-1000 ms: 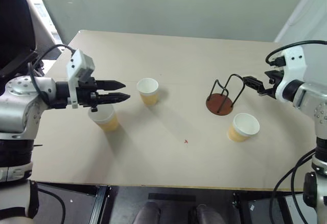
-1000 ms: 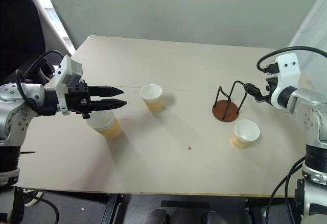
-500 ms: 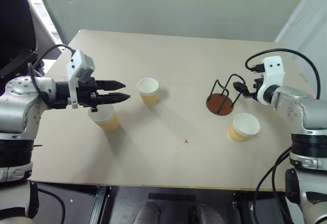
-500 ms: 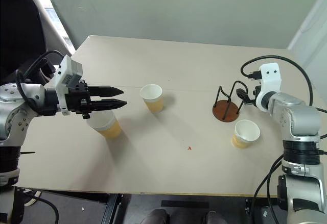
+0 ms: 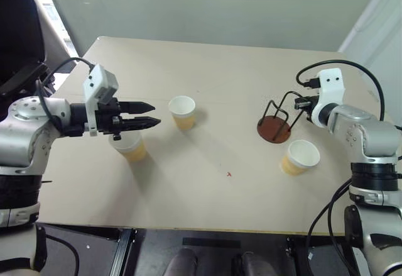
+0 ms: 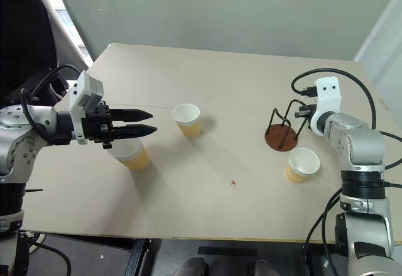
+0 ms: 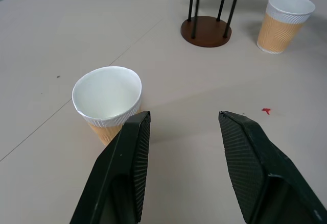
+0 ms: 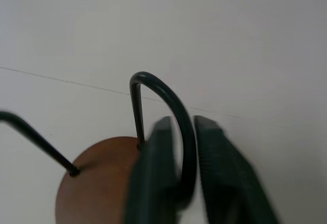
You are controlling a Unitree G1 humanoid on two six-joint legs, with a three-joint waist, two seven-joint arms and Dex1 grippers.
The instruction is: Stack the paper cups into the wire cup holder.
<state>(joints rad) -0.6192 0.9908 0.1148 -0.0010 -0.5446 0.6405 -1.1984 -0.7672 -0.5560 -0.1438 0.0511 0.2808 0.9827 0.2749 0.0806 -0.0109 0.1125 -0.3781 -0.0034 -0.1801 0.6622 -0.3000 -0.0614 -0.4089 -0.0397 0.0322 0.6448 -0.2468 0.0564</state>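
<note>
Three paper cups stand upright on the tan table. One cup [image 5: 129, 145] is just below my left gripper [image 5: 152, 114], which hovers open with nothing between its fingers. A second cup [image 5: 182, 110] stands just beyond the fingertips, also seen in the left wrist view [image 7: 107, 101]. The third cup [image 5: 299, 156] sits near the wire cup holder [image 5: 274, 129], a reddish-brown disc with black wire uprights. My right gripper [image 5: 300, 104] is shut on the holder's wire loop [image 8: 158, 89], one finger on each side of the wire.
A small red mark [image 5: 228, 174] lies on the table toward the front edge [image 5: 201, 231]. A grey wall rises behind the table's far edge. Dark equipment stands off the table's left corner [image 5: 19, 31].
My right gripper moved in toward the holder and shut on its wire loop; the holder's base shifted slightly right. The left arm and all three cups stayed put.
</note>
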